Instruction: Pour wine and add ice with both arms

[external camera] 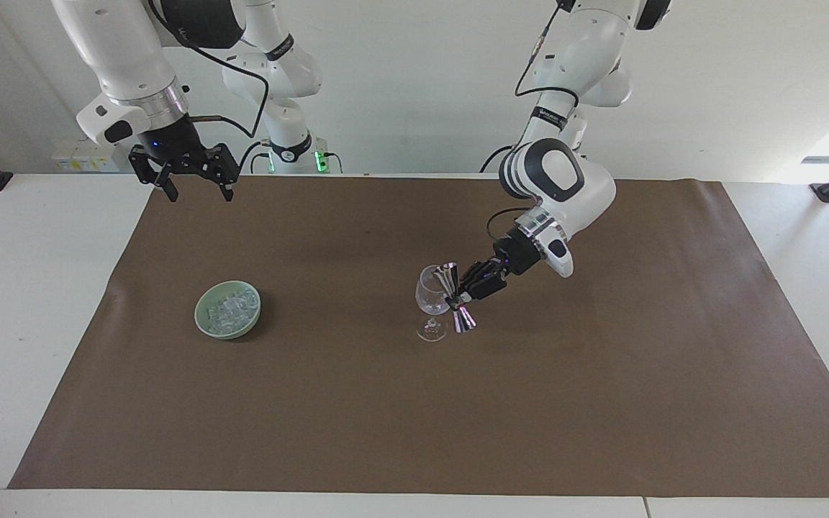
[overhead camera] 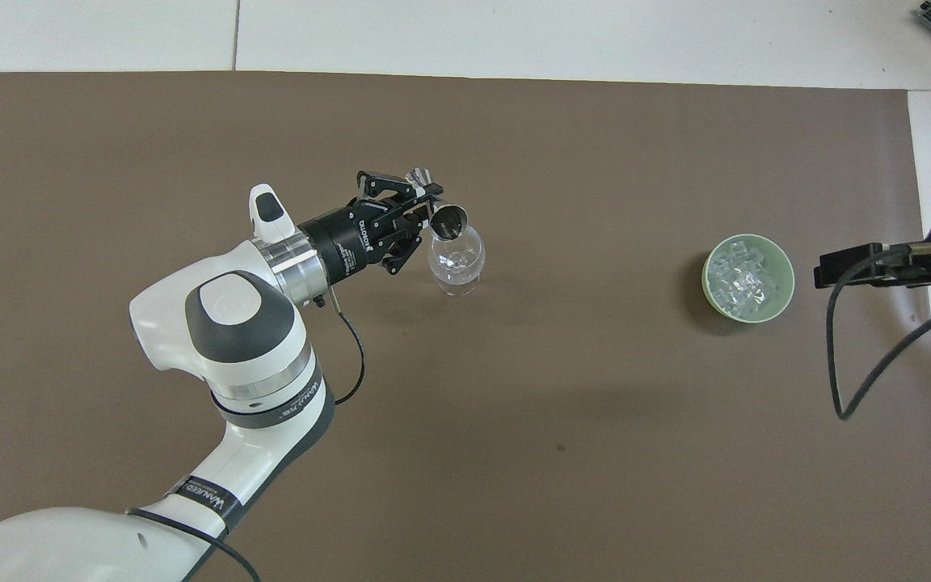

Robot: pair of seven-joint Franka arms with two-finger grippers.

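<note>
Presently, the scene read as follows.

Left gripper (external camera: 458, 296): its fingers were pinched on the waist of a metal jigger (external camera: 453, 298), held in the air beside the wine glass (external camera: 430, 302) and tilted so that one cup's mouth leaned over the glass's rim.

Jigger: a silver double cone; in the overhead view its open mouth (overhead camera: 448, 218) overlapped the edge of the glass's bowl (overhead camera: 457, 263) (whether metal touched glass could not be told).

Wine glass: clear and stemmed, it stood upright on the brown mat (external camera: 601, 403) near the middle of the tabletop (external camera: 19, 302); its contents could not be made out.

Left arm (external camera: 558, 180): it reached down from its base, wrist slanted toward the glass.

Ice (external camera: 229, 311): small clear cubes were heaped in a pale green bowl (external camera: 207, 327), which sat on the mat toward the right arm's end, well apart from the glass.

Right gripper (external camera: 184, 176): it hung high over the mat's side edge beyond the ice bowl, with its fingers spread wide and holding nothing (this arm waited).

Right arm (external camera: 127, 65): upright above its gripper; only a dark part of it and a black cable showed at the overhead view's edge (overhead camera: 918, 263).
</note>
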